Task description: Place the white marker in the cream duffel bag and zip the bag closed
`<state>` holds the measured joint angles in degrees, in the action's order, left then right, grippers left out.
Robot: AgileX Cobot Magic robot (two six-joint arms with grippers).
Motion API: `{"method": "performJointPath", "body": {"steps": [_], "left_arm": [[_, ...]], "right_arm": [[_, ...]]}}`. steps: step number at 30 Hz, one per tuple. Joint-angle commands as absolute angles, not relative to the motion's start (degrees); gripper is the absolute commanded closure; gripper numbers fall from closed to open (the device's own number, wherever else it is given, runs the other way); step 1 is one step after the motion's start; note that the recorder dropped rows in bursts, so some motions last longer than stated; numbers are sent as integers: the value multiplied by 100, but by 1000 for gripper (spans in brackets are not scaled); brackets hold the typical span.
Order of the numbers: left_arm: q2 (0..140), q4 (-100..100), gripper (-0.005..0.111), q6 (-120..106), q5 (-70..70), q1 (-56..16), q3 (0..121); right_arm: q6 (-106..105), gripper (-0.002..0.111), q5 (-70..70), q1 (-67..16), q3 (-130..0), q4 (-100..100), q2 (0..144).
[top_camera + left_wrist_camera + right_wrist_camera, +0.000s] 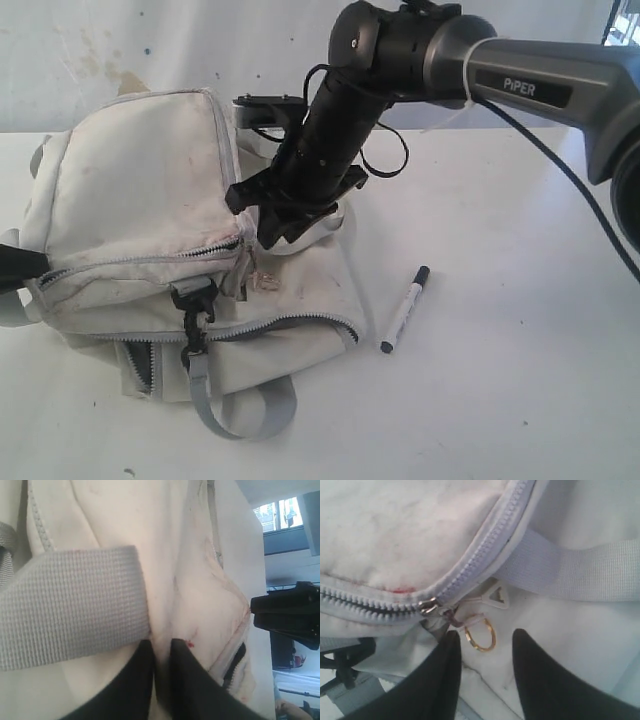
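Note:
The cream duffel bag point(130, 190) lies on the left of the white table. To its right, on the bare tabletop, rests the white marker point(405, 310), black cap pointing away, with neither gripper touching it. My right gripper point(283, 238) has reached across onto the bag's middle. In its wrist view it point(485, 640) stands open, with a small gold ring point(481, 635) between the fingertips, just beside the zipper slider point(429, 606). My left gripper point(40, 265) is at the bag's left end, where it point(161, 647) is shut on a fold of cream fabric point(200, 580).
A grey webbing strap point(70, 605) crosses the bag just beyond the left fingers, and another strap point(580, 570) runs past the zipper. A black clip point(192, 300) hangs at the bag's front, with a strap loop point(250, 415) below it. A pale wall stands behind the table.

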<state>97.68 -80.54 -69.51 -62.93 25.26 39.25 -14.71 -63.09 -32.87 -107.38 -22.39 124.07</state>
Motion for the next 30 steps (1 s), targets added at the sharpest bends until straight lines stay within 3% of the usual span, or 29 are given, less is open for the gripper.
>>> {"method": "performJointPath", "body": {"steps": [1,3,4,22,30], "left_arm": [[9727,-8184,64,-7068,-6252,2570,3947],[9727,-8201,42,-7231,-6275,2570,3947],[9714,-8201,37,-7231,-6275,2570,3947],[7914,-7097,39,-7701,-5800,2559,4256],[7471,-6947,39,-8631,-5809,2142,4256]], "right_arm": [[-1522,68,-6458,-3251,-10734,-2228,12345],[-1471,68,-6617,-3251,-10734,-2228,12345],[-1433,68,-6745,-3251,-10734,-2228,12345],[182,67,-6996,-2805,-10734,-2302,12183],[-1193,67,-6996,-2804,-10734,-2339,12183]]}}
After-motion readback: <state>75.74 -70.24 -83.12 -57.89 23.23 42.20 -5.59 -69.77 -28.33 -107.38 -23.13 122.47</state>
